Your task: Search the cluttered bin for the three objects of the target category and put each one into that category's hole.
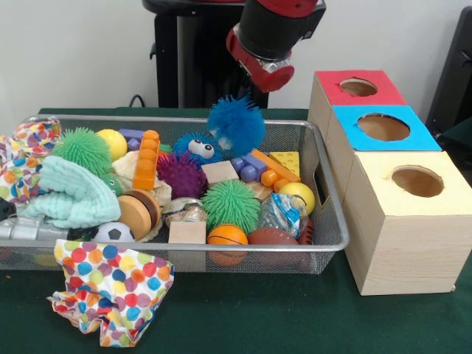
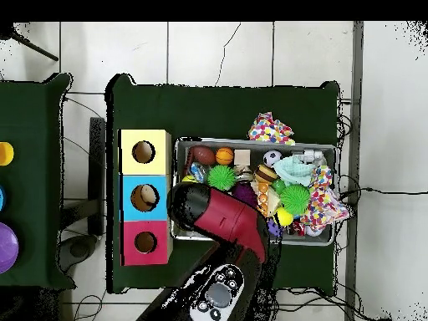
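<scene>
The wire bin [image 1: 324, 188] sits on the green table [image 1: 243, 317], crowded with toys; a tan bun-like toy [image 1: 140, 212] lies near its front left. Above its far side, a fuzzy blue ball [image 1: 236, 124] hangs under the gripper [image 1: 267, 74]; the tool is pinching it. At right, the red-topped box's hole [image 1: 358, 87] stands farthest back of 3.

Silver wire-mesh bin [image 1: 324, 184], pale matt wooden boxes [image 1: 402, 243], green cloth table cover [image 1: 295, 317].
</scene>
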Tool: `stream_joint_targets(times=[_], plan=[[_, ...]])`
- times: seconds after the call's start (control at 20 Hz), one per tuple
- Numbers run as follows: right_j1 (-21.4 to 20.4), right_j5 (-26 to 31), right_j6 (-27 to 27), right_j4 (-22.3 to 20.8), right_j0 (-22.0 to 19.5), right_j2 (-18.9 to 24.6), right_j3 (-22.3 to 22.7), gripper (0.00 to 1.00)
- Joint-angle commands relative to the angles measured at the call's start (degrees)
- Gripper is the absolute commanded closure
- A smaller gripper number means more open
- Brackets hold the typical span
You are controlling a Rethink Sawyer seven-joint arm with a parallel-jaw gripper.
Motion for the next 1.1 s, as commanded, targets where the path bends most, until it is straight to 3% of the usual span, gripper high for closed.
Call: stream_joint_targets(times=[0.05,0.65,1.1], plan=[[1.88,-9.37,12.67,6.48,-3.75,10.24,10.86,1.00],[3.86,-17.69,14.32,10.56,-2.59,13.97,15.55,1.00],[3.04,-18.15,16.59,14.56,0.64,14.90,18.64,1.00]])
